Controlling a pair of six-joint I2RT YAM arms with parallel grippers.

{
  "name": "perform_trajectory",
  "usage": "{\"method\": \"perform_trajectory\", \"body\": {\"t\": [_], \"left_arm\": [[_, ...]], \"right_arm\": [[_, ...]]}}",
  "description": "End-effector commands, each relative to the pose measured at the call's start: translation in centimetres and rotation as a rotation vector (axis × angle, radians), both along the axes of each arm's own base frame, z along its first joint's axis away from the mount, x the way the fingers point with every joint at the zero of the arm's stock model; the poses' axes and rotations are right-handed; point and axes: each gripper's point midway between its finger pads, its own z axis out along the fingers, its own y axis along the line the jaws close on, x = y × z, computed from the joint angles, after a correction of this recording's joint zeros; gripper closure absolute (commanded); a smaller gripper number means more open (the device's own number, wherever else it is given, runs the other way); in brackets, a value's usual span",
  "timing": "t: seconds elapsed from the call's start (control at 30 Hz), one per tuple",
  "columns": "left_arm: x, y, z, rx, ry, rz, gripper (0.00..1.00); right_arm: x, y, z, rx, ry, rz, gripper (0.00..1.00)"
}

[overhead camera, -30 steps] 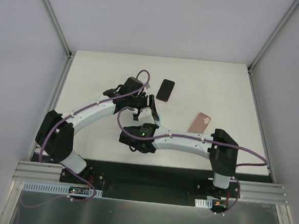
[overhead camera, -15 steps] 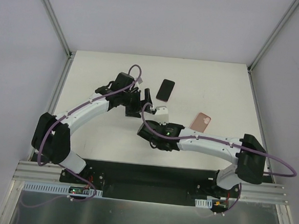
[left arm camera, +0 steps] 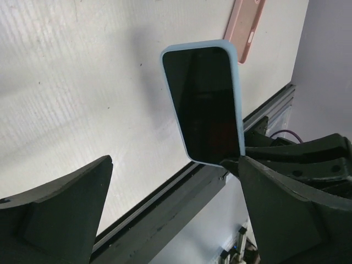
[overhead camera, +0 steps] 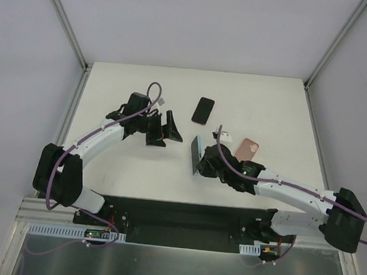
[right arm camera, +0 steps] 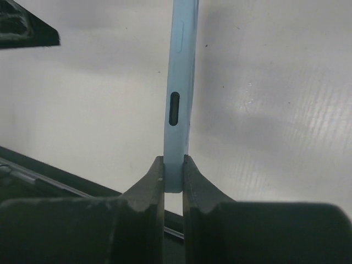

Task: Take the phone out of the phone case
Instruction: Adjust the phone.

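My right gripper [overhead camera: 202, 162] is shut on the bottom end of a phone in a light-blue case [overhead camera: 197, 153] and holds it upright on edge above the table. In the right wrist view the case [right arm camera: 179, 93] stands between my closed gripper [right arm camera: 174, 165]. In the left wrist view the phone [left arm camera: 206, 104] shows its dark screen ringed by the blue rim. My left gripper [overhead camera: 171, 129] is open and empty, to the left of the phone and facing it, apart from it; it also shows in the left wrist view [left arm camera: 173, 165].
A black phone [overhead camera: 203, 110] lies flat at the back middle of the table. A pink case [overhead camera: 245, 149] lies right of the held phone and shows in the left wrist view [left arm camera: 247, 25]. The black base rail [overhead camera: 178, 212] runs along the near edge.
The two grippers were close together at the table's middle. My right gripper has moved right with the blue-cased phone; my left gripper has drawn back to the left and stands open.
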Motion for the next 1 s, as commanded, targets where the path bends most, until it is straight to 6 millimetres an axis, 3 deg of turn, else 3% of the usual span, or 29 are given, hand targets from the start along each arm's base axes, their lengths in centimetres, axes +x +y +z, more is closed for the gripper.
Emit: {"method": "perform_trajectory", "body": {"t": [0.0,0.03,0.1,0.17,0.2,0.3,0.73,0.83,0.97], "left_arm": [[0.6,0.2,2.0,-0.209,-0.045,-0.01,0.05],[-0.3,0.2,1.8,-0.265,0.006,-0.015,0.05],[0.4,-0.1,3.1,-0.344,-0.054,-0.026,0.05],[-0.3,-0.5,3.5,-0.418,-0.021,-0.043,0.05],[0.1,-0.8,4.6,-0.47,-0.09,-0.066,0.06],[-0.3,-1.2,4.3,-0.545,-0.019,-0.061,0.08],[0.2,-1.8,4.0,-0.631,0.019,-0.071,0.12],[0.4,-1.9,4.6,-0.652,0.009,-0.074,0.17],[0.8,-2.1,6.0,-0.702,-0.014,-0.083,0.36]], "right_arm": [[0.9,2.4,4.8,0.328,-0.07,0.035,0.99],[1.3,2.9,7.0,0.431,-0.11,0.038,0.99],[1.4,2.8,7.3,0.507,-0.112,0.052,0.99],[1.8,2.4,8.3,0.581,-0.117,0.046,0.99],[1.6,2.7,8.6,0.625,-0.114,0.073,0.99],[1.3,3.2,10.2,0.729,-0.121,0.116,0.99],[1.1,4.5,12.9,0.899,-0.106,0.195,0.99],[1.2,5.0,12.7,0.919,-0.079,0.204,0.99],[1.4,5.8,12.0,0.942,-0.03,0.204,0.99]]}}
